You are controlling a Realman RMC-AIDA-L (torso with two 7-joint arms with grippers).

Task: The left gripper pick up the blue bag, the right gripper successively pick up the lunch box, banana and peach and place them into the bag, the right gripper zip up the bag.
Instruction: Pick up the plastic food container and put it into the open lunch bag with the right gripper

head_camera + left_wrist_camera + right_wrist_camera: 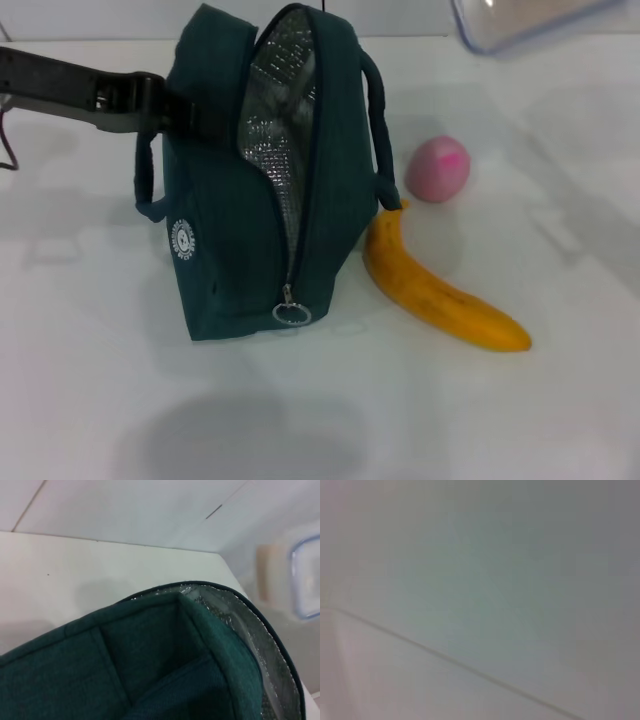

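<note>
The blue bag (235,250) stands upright on the white table with its zipper open and its silver lining showing. My left gripper (195,115) reaches in from the left and is shut on the bag's left side by its handle. The bag's rim fills the lower part of the left wrist view (165,660). The banana (440,300) lies to the right of the bag, its stem touching the bag's right handle. The peach (437,168) sits behind the banana. The lunch box (520,22) shows at the top right edge, cut off, and also in the left wrist view (305,577). My right gripper is out of view.
The zipper's ring pull (291,314) hangs at the bag's near lower end. The white table (120,400) stretches in front of the bag. The right wrist view shows only a plain pale surface with one thin line (470,667).
</note>
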